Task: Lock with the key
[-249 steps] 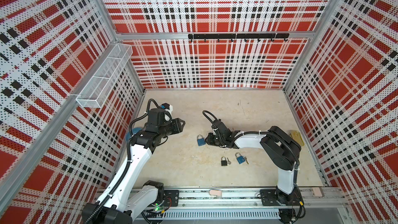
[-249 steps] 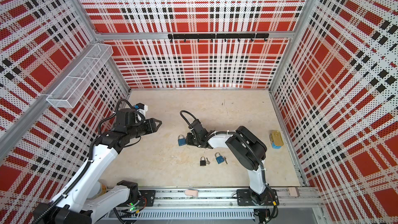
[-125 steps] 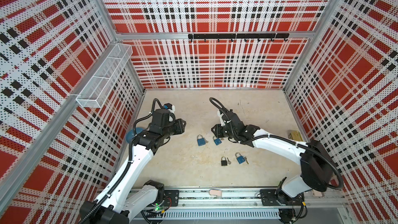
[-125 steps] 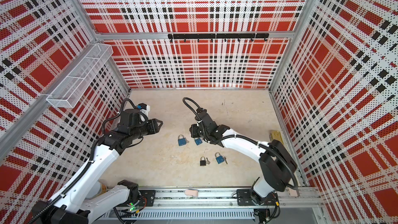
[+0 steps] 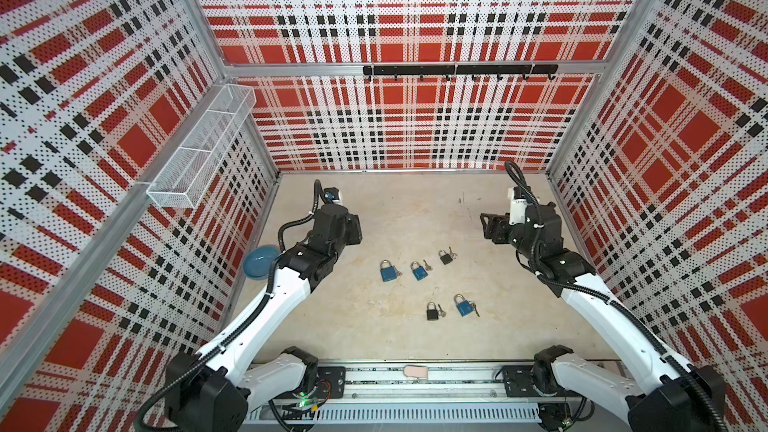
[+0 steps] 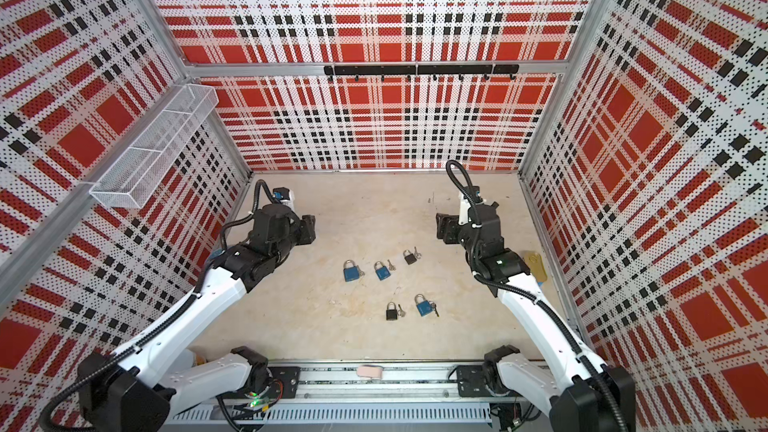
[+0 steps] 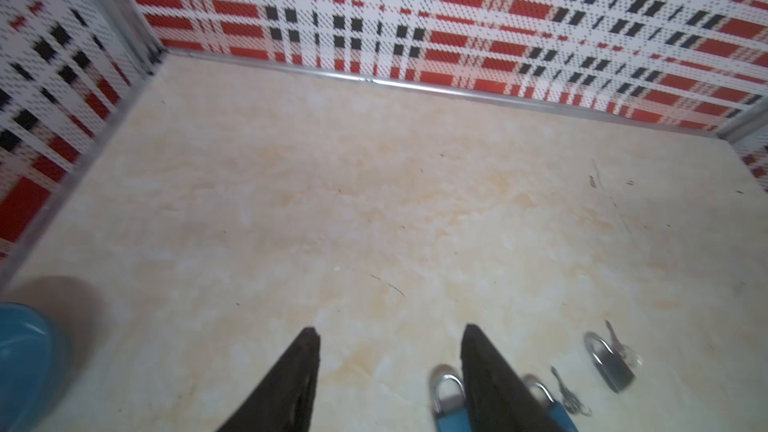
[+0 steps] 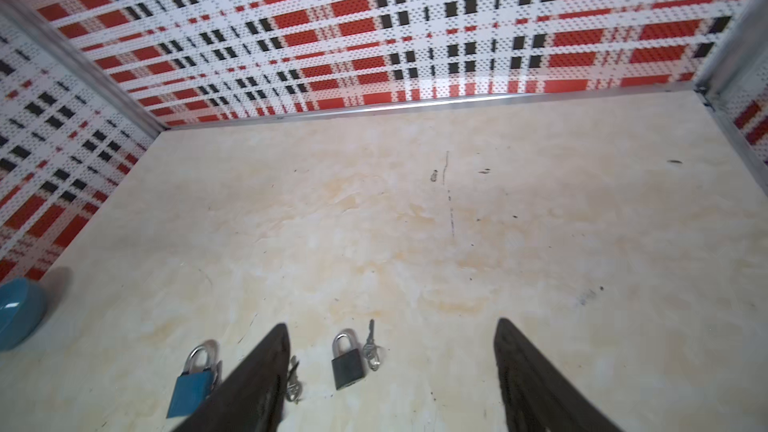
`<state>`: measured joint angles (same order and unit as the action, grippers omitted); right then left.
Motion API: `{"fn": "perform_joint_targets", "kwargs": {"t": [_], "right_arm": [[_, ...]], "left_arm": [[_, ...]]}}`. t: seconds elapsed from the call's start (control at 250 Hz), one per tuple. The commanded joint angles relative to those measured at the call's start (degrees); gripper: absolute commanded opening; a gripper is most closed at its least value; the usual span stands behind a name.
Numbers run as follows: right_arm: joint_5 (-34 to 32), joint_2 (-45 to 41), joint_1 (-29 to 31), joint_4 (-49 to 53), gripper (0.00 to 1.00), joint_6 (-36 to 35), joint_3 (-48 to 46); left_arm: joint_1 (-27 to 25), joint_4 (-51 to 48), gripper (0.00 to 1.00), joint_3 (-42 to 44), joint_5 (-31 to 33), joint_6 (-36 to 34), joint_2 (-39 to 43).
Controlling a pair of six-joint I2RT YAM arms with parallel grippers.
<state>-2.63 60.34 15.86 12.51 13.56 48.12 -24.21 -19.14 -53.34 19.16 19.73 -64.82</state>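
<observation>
wire basket [image 5: 199,150]: hung high on the left wall, split into three mesh compartments
blue bowl [image 5: 261,268]: sits on the desk [image 5: 395,209] right by the left wall, half tucked behind the left arm; we can't really judge its inside
padlocks [image 5: 387,273]: five lying flat mid-desk, three blue and two black; three in a farther row, two nearer us
keys [image 8: 370,344]: a small bunch just beside each lock, as far as we can see
left end effector [image 5: 356,231]: released, fingers apart and gripping nothing; arm reaches from the near rail, raised over the left desk, pointing right
right end effector [image 5: 486,227]: released too, spread wider; arm is up on the right, pointing left, well apart from the locks
</observation>
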Motion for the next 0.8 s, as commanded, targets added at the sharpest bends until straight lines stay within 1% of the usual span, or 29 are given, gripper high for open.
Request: {"fn": "perform_joint_targets", "kwargs": {"t": [0.0,0.068,0.144,0.192,0.256,0.272,0.32,0.388,0.4,0.452,0.548,0.632,0.756,0.796], "right_arm": [[-3.3,-1.0,-4.3,-3.8,0.87,-5.7,-2.7],[-4.7,-1.0,-7.3,-6.9,0.9,-5.6,-5.3],[-6.3,-0.7,-9.6,-12.0,0.93,-5.7,-8.8],[-7.0,0.0,-10.7,-15.6,0.95,-6.1,-11.5],[-7.6,1.3,-11.6,-20.4,0.96,-7.0,-14.6],[-9.1,1.6,-11.6,-21.4,0.96,-7.0,-15.3],[-10.8,2.7,-11.9,-24.8,0.98,-7.3,-17.2],[-12.0,4.2,-12.1,-30.0,0.99,-8.3,-19.8],[-12.3,4.5,-12.0,-30.8,1.0,-8.6,-20.2],[-13.8,6.1,-12.1,-34.2,1.0,-9.7,-21.4],[-17.1,8.7,-12.4,-36.8,1.0,-11.0,-21.9],[-18.0,10.2,-12.8,-38.5,1.0,-11.6,-22.2],[-17.6,12.6,-13.0,-44.1,1.0,-12.8,-24.0],[-17.3,13.5,-13.1,-46.4,1.0,-13.0,-24.7]], "left_arm": [[-0.4,7.3,0.65,1.5,9.7,-2.5,-1.3],[-0.1,9.8,0.73,2.6,11.3,-3.9,-1.9],[0.6,13.0,0.75,4.4,12.3,-6.3,-2.4],[1.4,15.2,0.78,6.0,13.0,-6.8,-2.7],[3.5,19.3,0.81,8.9,12.0,-7.3,-3.0],[4.0,20.6,0.82,9.7,11.6,-7.6,-3.2],[5.4,23.4,0.84,11.6,11.6,-8.5,-3.7],[6.5,27.8,0.85,14.4,11.3,-10.8,-4.5],[7.9,28.9,0.86,15.1,11.4,-11.2,-4.7],[9.1,34.9,0.86,18.1,11.0,-13.4,-5.8],[9.9,44.0,0.88,22.2,11.4,-19.0,-8.1],[10.4,48.1,0.88,23.7,12.5,-22.4,-9.7],[13.0,53.0,0.88,25.5,10.1,-24.6,-12.5],[14.0,53.4,0.88,26.0,7.7,-23.9,-13.1]]}}
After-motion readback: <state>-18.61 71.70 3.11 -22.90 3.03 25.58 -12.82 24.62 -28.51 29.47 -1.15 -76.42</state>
